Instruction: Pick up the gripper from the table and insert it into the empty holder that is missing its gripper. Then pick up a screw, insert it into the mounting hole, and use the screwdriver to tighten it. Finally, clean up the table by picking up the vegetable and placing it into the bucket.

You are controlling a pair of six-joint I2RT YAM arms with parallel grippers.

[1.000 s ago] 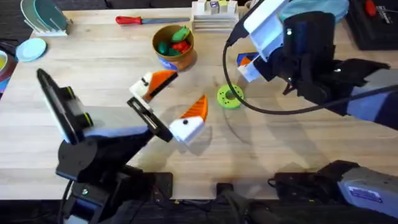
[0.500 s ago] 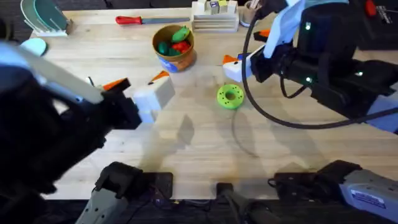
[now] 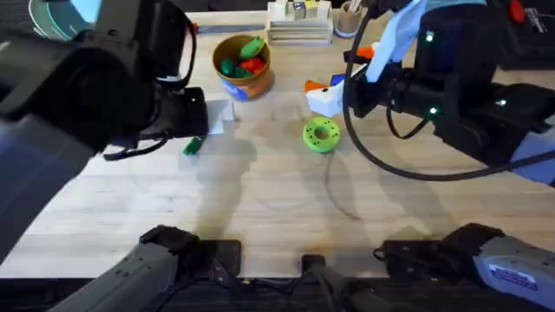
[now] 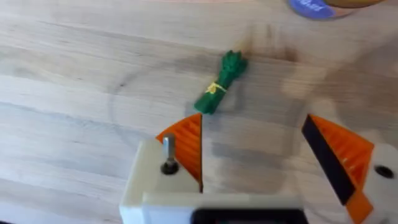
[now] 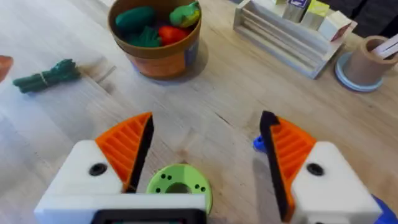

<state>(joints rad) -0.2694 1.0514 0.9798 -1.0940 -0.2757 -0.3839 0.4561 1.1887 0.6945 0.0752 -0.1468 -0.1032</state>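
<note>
Looming large over the table's left half in the overhead view, the left arm hangs above the vegetable, which lies on bare wood well left of the green disc and below-left of the bucket; the right gripper hovers beyond the disc, clearly farther off.

From the left wrist, the left gripper stands spread wide, holding nothing, with the vegetable just ahead of the tips, its long axis slanted across the gap.

From the right wrist, the right gripper is likewise open and empty above the disc, the bucket already holding toy produce.
</note>
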